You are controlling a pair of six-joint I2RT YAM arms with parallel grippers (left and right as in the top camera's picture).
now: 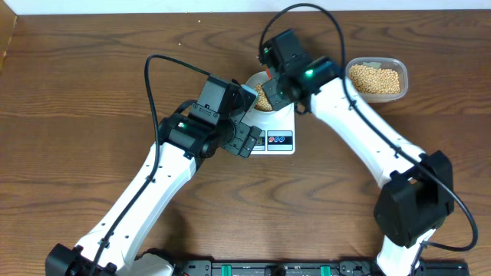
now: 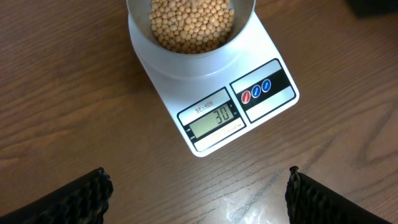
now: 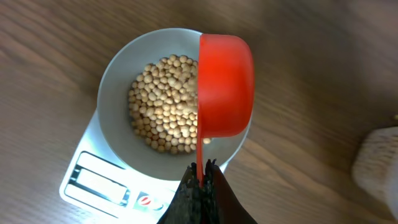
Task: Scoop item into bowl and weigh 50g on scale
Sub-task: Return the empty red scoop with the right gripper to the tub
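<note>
On the scale: the pale bowl rests on top; the display reads 30.
Beans: heaped inside the bowl; more lie in a clear tub on the table, near the scale's right side.
Right gripper: jaws pinched tight on the handle of a red scoop, which is tipped above the bowl's rim.
Left gripper: jaws spread wide, holding nothing, above the left edge of the scale.
</note>
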